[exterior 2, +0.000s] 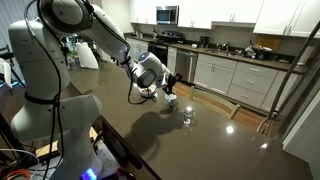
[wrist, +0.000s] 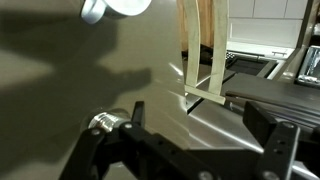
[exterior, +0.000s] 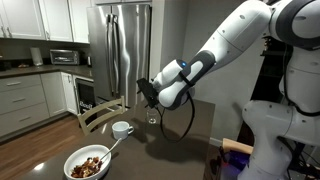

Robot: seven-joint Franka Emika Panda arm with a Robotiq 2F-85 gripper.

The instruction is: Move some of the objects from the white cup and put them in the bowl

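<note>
Pincer [wrist: 192, 125] is wide open with nothing in it, hovering near the white cup [exterior: 121, 128] on the surface. The bowl [exterior: 69, 160] already has some objects [exterior: 88, 165] in it. My guess is I'm lining up on the cup, so next I need to drop down onto its rim.

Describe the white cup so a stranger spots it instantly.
Find the dark table in front of the steel fridge. Near the chair, below the gripper, stands the white cup. It is opaque, unlike the clear glass nearby, and far smaller than the wide bowl.
</note>
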